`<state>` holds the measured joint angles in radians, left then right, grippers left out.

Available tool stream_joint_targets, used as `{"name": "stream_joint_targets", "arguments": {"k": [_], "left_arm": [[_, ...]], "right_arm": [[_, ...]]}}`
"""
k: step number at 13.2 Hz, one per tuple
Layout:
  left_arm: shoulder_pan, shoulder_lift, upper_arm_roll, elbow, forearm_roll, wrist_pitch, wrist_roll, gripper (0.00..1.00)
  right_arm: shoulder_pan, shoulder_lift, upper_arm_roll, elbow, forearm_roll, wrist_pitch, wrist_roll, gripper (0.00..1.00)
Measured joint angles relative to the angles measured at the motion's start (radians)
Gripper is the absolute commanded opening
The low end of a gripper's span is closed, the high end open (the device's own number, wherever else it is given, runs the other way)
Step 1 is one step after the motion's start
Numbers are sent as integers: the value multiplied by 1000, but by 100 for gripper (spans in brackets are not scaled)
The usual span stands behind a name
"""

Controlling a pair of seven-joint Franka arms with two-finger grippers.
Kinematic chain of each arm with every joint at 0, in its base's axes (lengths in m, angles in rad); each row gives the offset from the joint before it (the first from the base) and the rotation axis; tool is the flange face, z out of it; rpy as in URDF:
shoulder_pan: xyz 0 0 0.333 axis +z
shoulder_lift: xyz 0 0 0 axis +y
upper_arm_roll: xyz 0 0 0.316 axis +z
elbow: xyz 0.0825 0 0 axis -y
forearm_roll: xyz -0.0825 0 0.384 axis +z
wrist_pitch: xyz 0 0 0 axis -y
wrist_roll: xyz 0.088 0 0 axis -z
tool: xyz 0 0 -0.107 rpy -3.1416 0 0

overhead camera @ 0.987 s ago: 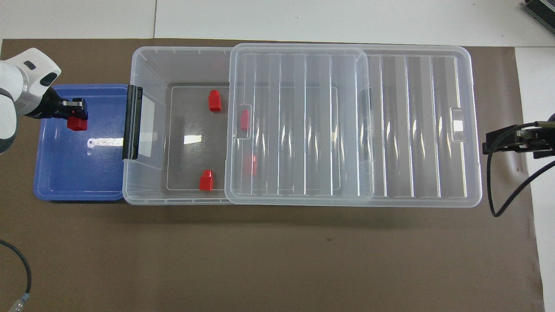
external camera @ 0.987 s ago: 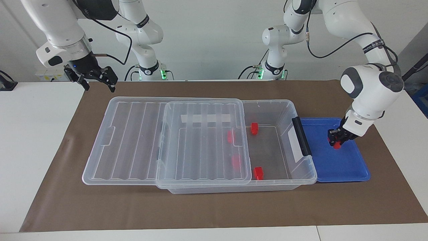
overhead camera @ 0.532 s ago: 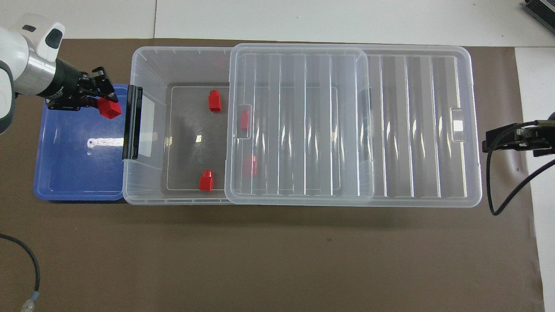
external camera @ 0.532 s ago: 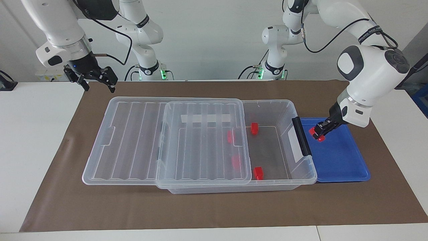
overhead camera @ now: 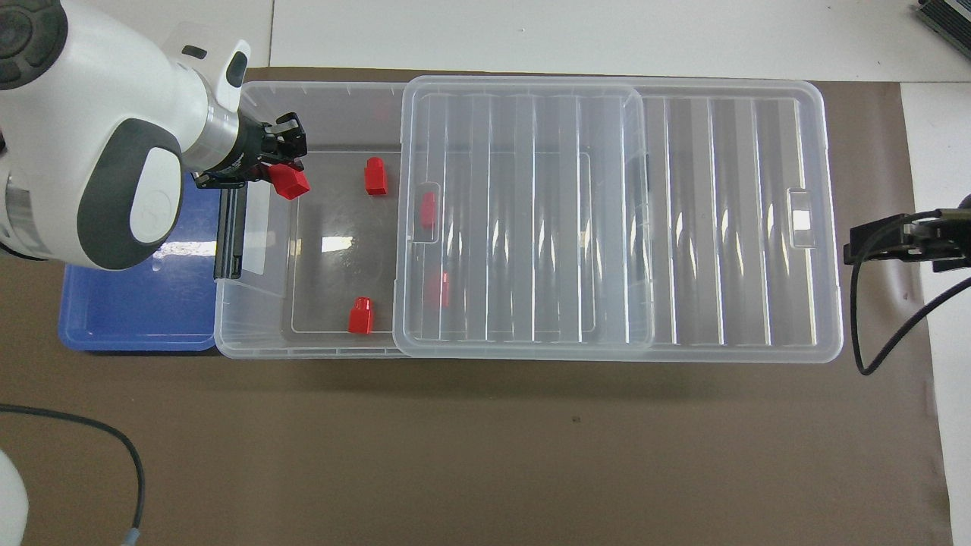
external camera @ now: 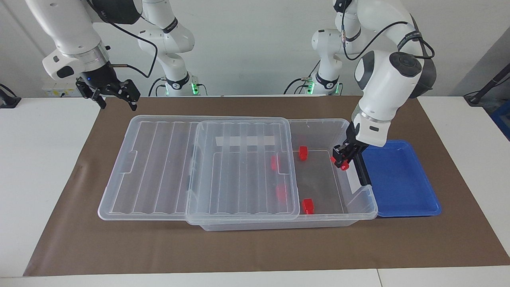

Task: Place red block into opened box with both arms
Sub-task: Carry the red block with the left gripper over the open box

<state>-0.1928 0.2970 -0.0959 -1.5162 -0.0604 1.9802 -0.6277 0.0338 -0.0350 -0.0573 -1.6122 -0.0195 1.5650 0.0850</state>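
My left gripper [external camera: 341,160] is shut on a red block [external camera: 344,165] and hangs over the open end of the box [external camera: 360,207], just inside its black handle [external camera: 359,163]. From overhead, that gripper [overhead camera: 282,171] and its block [overhead camera: 291,183] sit above the box floor. Two red blocks [external camera: 303,152] [external camera: 307,206] lie on the uncovered floor, and two more [external camera: 275,162] [external camera: 281,192] show through the lid. My right gripper [external camera: 117,99] waits open in the air past the lid's end.
The ribbed clear lid [external camera: 159,159] is slid toward the right arm's end and overhangs the box there. A shallow blue tray [external camera: 402,187] lies against the box's handle end. A brown mat [external camera: 255,247] covers the table.
My left gripper has lifted the red block out of the blue tray and carried it over the handle to above the box's open end. The right arm has not moved.
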Motion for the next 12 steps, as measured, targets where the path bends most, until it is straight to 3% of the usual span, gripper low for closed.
{"name": "stream_joint_targets", "arguments": {"k": [7, 12], "left_arm": [[-34, 4, 0, -194, 102, 201, 5, 0], [-37, 14, 1, -229, 105, 254, 5, 0]], "right_arm": [[-1, 2, 0, -1, 0, 24, 0, 100], [-1, 3, -3, -1, 0, 24, 0, 100]]}}
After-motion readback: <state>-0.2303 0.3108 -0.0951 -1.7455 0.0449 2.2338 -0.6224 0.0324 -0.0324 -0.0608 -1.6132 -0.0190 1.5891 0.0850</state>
